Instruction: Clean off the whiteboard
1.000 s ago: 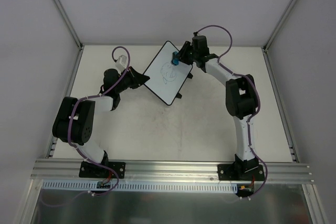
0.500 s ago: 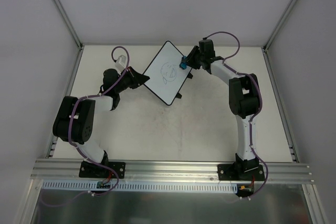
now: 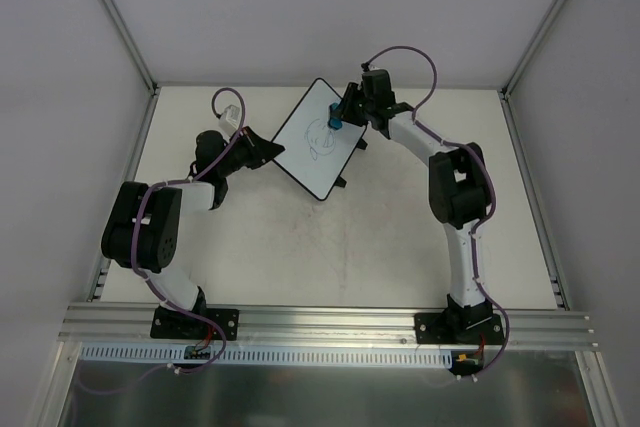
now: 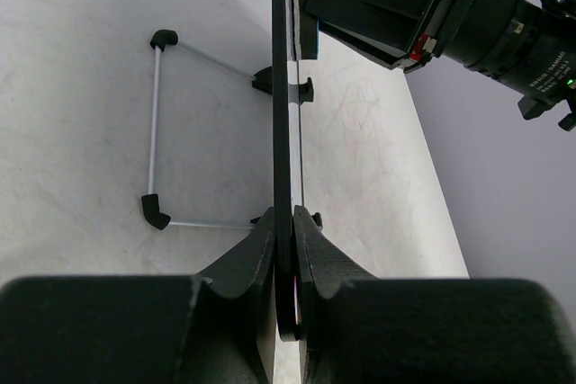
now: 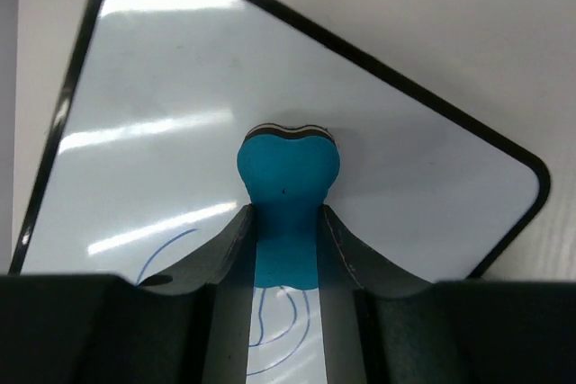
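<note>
While ink shows, left gripper: jaws pinch edge of black-rimmed white whiteboard, steadying it.
Right gripper: jaws clamp blue bone-shaped eraser for wiping.

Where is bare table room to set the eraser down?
Bare: the pale tabletop between the black-rimmed white whiteboard and the near metal rail. Crowded: far centre, where left gripper, right gripper and blue eraser meet the board.

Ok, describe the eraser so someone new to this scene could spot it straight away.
Find the whiteboard at the far middle of the table. Over its far right part, the right gripper pinches the eraser. It is a small solid blue block with a two-lobed end, among black and white neighbours.
</note>
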You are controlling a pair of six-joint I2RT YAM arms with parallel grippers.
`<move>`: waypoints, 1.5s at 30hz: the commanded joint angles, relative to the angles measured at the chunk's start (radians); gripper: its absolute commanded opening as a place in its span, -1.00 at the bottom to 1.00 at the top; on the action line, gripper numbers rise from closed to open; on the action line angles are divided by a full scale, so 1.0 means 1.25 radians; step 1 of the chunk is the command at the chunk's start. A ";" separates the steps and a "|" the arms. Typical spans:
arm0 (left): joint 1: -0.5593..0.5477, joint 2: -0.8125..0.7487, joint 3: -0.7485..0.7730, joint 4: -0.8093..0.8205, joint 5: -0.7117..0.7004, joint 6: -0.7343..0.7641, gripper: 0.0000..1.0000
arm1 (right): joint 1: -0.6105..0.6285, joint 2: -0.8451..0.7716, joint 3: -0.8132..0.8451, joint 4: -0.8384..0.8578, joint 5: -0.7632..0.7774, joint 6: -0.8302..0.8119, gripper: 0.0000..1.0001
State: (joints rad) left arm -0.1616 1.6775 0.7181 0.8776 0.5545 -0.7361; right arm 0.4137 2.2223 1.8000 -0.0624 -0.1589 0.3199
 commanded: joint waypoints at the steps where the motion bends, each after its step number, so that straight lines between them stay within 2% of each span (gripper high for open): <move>1: 0.003 0.021 0.016 -0.015 0.004 0.045 -1.00 | 0.060 -0.018 0.029 0.014 -0.092 -0.069 -1.00; 12: 0.003 0.023 0.021 -0.022 0.008 0.049 -1.00 | 0.168 -0.061 0.019 0.025 -0.134 -0.247 -1.00; 18: 0.003 0.024 0.023 -0.027 0.008 0.053 -1.00 | 0.183 -0.066 0.013 0.023 -0.142 -0.276 -0.99; 22: 0.003 0.023 0.021 -0.027 0.008 0.053 -1.00 | 0.178 -0.063 0.013 0.009 -0.104 -0.269 -1.00; 32: 0.003 0.014 0.018 -0.033 0.010 0.054 -1.00 | 0.099 -0.052 -0.048 0.011 -0.053 -0.108 -1.00; 39: 0.003 0.016 0.018 -0.032 0.012 0.051 -1.00 | 0.050 -0.067 -0.121 0.008 0.026 -0.036 -1.00; 42: 0.003 0.013 0.016 -0.032 0.013 0.051 -1.00 | 0.006 -0.066 -0.178 0.001 0.027 0.046 -0.99; 45: 0.003 0.012 0.016 -0.032 0.014 0.051 -1.00 | -0.020 -0.056 -0.189 -0.020 0.018 0.064 -1.00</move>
State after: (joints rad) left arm -0.1562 1.6833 0.7254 0.8703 0.5694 -0.7406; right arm 0.4229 2.1334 1.6150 0.0185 -0.1768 0.3244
